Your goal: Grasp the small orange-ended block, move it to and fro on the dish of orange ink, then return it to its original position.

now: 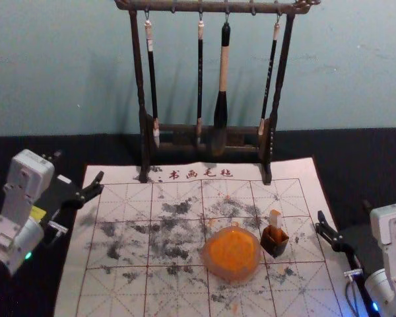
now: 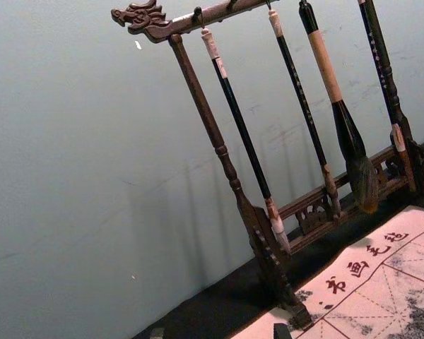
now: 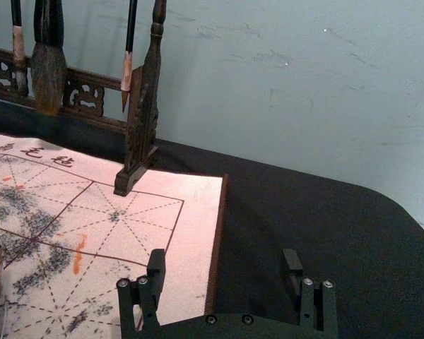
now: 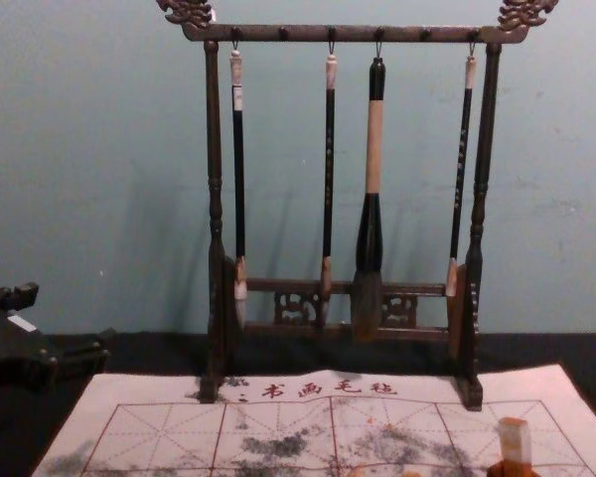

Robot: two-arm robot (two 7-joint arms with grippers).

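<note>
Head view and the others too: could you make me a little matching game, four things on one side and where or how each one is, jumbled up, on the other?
Things:
1. Dish
2. Small block
3. Thickest brush
4. Right gripper

Places and states:
A. Hanging from the dark rack
B. Open, holding nothing
C. Contains orange ink
D. Standing in the small holder

Right pairs: 1-C, 2-D, 3-A, 4-B

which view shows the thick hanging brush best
Chest view: the thick brush hangs whole and large. Head view: whole, smaller. Left wrist view: slanted, top cut off. Right wrist view: its lower part.
</note>
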